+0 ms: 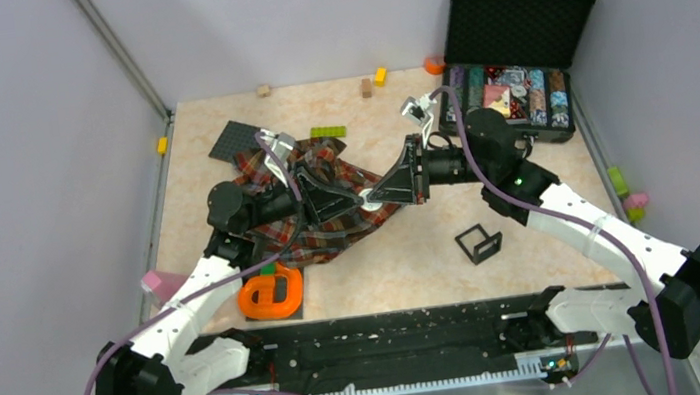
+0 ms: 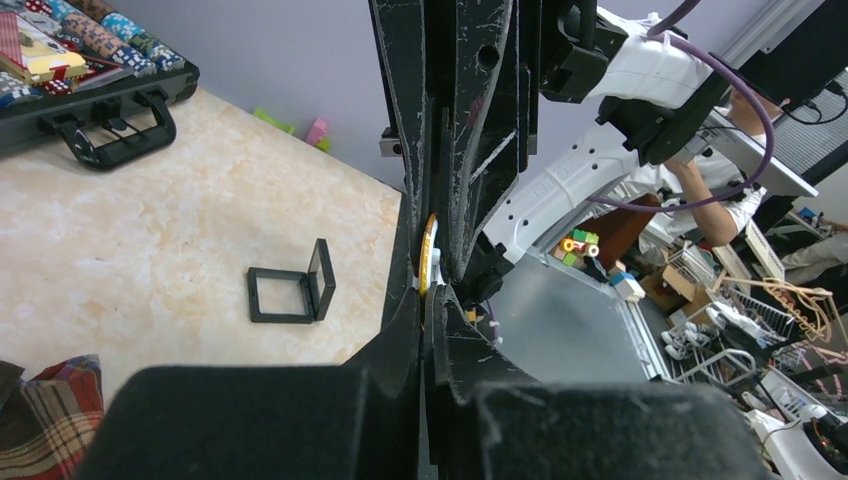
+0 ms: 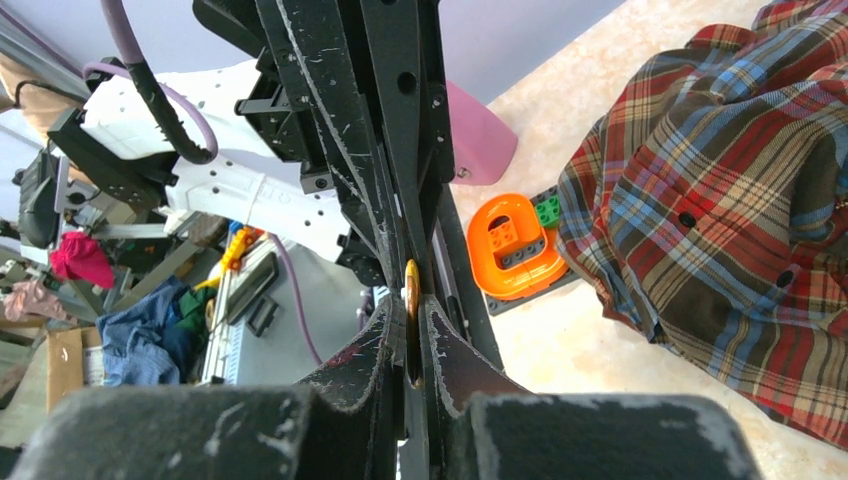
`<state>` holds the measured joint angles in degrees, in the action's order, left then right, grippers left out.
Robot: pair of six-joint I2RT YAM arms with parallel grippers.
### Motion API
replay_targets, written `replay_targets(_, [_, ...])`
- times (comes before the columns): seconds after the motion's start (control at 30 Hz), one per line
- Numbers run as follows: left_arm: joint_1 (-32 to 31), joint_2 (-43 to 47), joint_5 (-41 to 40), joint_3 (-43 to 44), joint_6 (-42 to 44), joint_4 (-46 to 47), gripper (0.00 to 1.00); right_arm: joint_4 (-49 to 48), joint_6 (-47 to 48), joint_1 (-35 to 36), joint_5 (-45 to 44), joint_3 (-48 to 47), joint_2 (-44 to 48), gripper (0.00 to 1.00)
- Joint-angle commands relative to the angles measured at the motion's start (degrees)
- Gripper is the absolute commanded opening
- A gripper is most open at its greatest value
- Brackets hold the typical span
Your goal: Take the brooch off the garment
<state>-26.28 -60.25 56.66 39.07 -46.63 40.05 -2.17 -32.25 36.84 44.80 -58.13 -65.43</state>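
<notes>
The garment, a red, green and navy plaid shirt, lies crumpled on the table under my left arm; it also shows in the right wrist view and the left wrist view. The brooch, a small whitish disc, hangs high above the shirt's right edge, where both grippers meet tip to tip. Edge-on it shows a gold rim. My right gripper is shut on it. My left gripper is shut too, its tips pinching the brooch's opposite rim.
A small black square tray stands open right of the shirt. An orange toy and a pink object lie near my left arm. An open poker chip case sits back right; a black plate and a green brick lie behind the shirt.
</notes>
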Motion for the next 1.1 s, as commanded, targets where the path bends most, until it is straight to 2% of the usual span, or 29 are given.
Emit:
replay_targets(0.0, [-0.87,0.84,2.28,0.53,-1.38,3.32,0.0,-0.87,2.22,-0.24,-5.47,-1.77,-0.47,0.0])
replay_targets(0.4, [-1.1,-1.54,-1.91,-0.71,-18.21,19.49,0.0,-0.24,7.5,1.72,-9.33,-1.25,-0.14,0.0])
replay_targets(0.83, [-2.98,-3.64,-6.25,-2.51,-21.27,25.89,0.0,-4.8,8.62,5.25,-17.28,0.81,0.34,0.0])
replay_targets(1.07, [-3.07,-2.92,-7.89,-2.24,-16.75,20.04,0.0,-5.02,7.78,5.81,-17.81,0.74,0.2,0.0])
